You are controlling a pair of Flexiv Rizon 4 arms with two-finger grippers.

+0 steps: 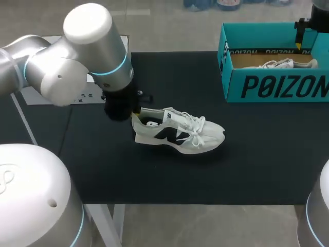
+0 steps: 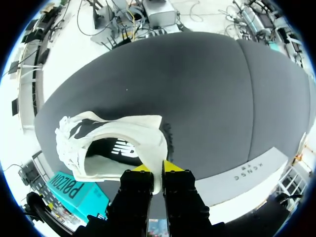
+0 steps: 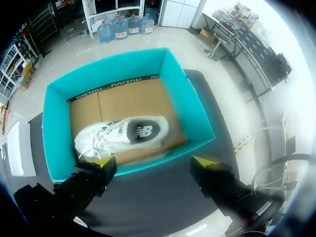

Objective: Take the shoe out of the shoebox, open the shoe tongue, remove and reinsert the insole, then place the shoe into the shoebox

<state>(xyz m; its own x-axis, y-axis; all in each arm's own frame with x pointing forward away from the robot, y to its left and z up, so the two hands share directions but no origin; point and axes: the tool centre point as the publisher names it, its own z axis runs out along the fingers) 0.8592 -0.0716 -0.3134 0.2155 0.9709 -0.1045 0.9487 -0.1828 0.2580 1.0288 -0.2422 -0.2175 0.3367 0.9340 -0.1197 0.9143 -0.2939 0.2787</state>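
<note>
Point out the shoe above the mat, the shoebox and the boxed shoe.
shoe above the mat [image 1: 177, 135]: head view, its midfoot side.
shoebox [image 1: 277, 86]: head view, its front wall.
boxed shoe [image 3: 121, 135]: right wrist view, its side.

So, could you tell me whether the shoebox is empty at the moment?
Not empty: one white shoe lies inside the shoebox; a second shoe hangs outside just above the table.

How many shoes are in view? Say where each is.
2. One shoe hangs just above the black mat, its heel pinched by the left gripper; the other shoe lies inside the teal shoebox, under the open right gripper.
</note>
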